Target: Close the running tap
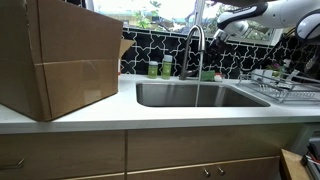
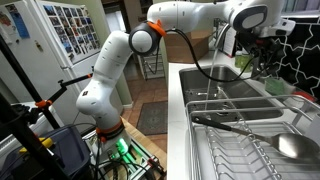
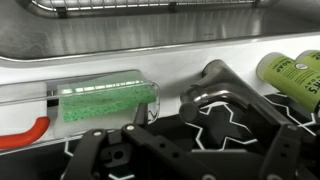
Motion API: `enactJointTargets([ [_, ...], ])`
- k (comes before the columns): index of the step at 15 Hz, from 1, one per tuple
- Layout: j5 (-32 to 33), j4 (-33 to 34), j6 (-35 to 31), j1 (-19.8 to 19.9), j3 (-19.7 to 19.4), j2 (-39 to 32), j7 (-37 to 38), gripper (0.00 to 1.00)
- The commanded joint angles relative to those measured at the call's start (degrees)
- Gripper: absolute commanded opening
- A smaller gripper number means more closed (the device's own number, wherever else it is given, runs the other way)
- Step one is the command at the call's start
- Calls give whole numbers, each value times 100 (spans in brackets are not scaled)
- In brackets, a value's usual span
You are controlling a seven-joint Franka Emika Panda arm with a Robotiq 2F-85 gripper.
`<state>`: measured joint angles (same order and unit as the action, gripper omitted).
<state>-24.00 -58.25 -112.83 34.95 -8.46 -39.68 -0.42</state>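
Tap (image 1: 195,45) at counter's back edge, over sink (image 1: 170,96). Gripper (image 1: 213,34) spread, hanging beside tap, probably staged to shut it off.

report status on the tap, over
gripper open, empty. tap running, stream falling into sink. green bottles stand beside tap's base, sponge close by.

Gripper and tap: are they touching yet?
Cannot tell. In an exterior view the gripper sits right beside the tap with no clear gap or contact; the wrist view's angle doesn't settle it.
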Motion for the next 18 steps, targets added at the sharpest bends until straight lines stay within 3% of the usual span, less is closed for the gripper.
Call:
enactJointTargets([
  [1,-105,423,211,140,151,-328,-399,100],
  [18,-227,446,-58,111,546,-373,-1298,100],
])
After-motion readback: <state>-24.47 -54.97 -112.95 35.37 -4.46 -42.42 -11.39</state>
